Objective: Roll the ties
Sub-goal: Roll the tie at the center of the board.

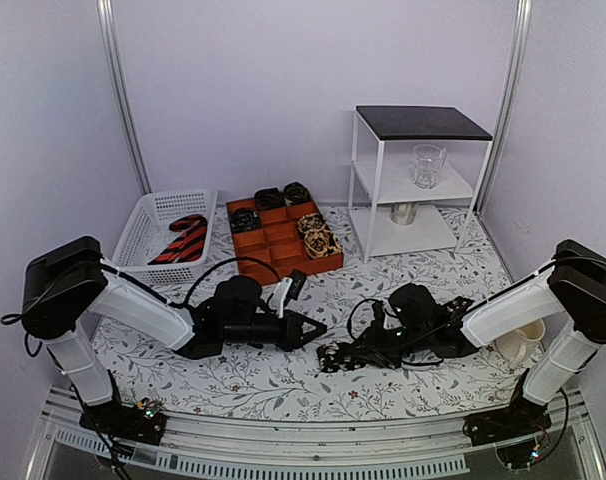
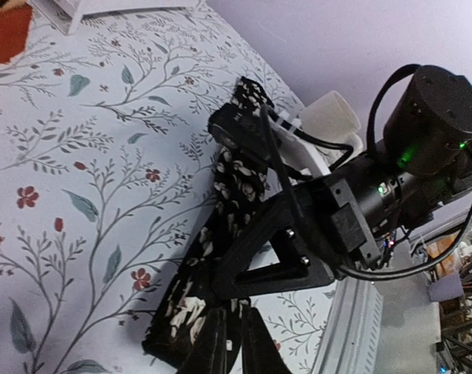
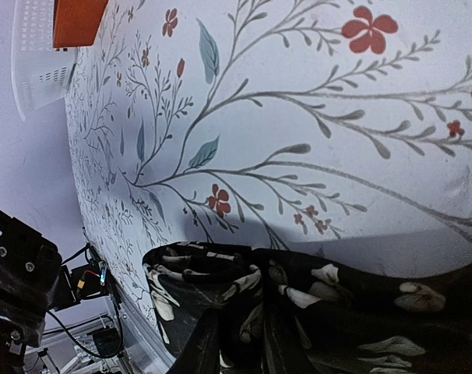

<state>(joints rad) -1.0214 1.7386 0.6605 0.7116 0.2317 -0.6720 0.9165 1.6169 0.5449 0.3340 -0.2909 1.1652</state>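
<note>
The right gripper (image 1: pixel 330 356) is clamping the coiled end of the black, pale-flowered fabric necktie (image 3: pixel 337 312) between its jaws, seemingly mid-roll. The left gripper (image 1: pixel 321 331) is waiting beside, its opening impossible to tell. The next move is calling for even winding.

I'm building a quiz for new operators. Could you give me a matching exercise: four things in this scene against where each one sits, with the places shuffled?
Things:
1. striped tie
2. clear glass
3. coiled ties
4. floral tie

Places:
A. orange tray
B. directly on the flowered tablecloth
C. white basket
D. middle shelf of the white rack

Pairs: 1-C, 2-D, 3-A, 4-B
</note>
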